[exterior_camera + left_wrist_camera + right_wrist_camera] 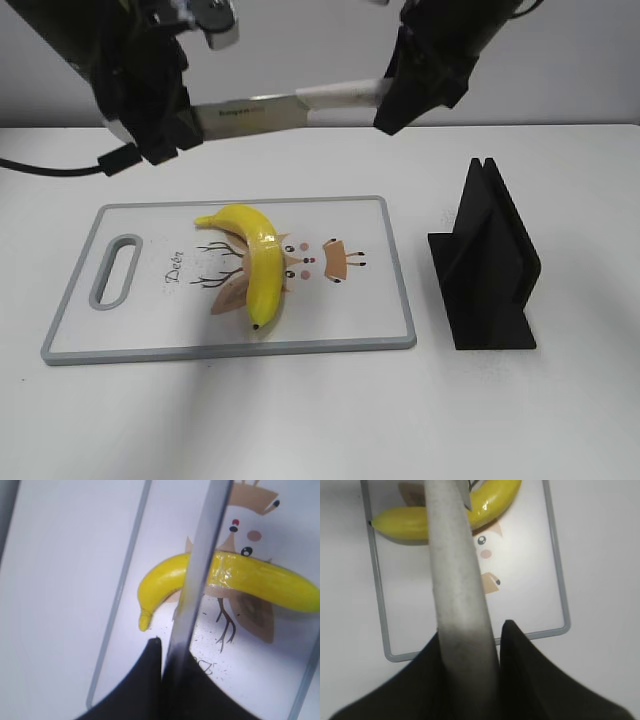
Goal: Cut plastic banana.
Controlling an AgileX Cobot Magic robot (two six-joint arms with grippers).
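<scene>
The yellow plastic banana [255,262] lies whole on the white cutting board [370,300], curved, with its stem at the far side. A knife [255,112] hangs level above the board, held at both ends. My left gripper [178,130] is shut on the blade end. My right gripper [392,105] is shut on the pale handle. In the left wrist view the blade [200,565] runs out from the jaws [162,650] and crosses over the banana [260,580]. In the right wrist view the handle [455,580] leaves the jaws [470,635] above the banana [400,522].
A black knife stand [490,265] stands on the white table to the right of the board. The board has a grey rim, a handle slot [115,270] at its left end and a printed deer picture. A black cable [40,168] lies at far left.
</scene>
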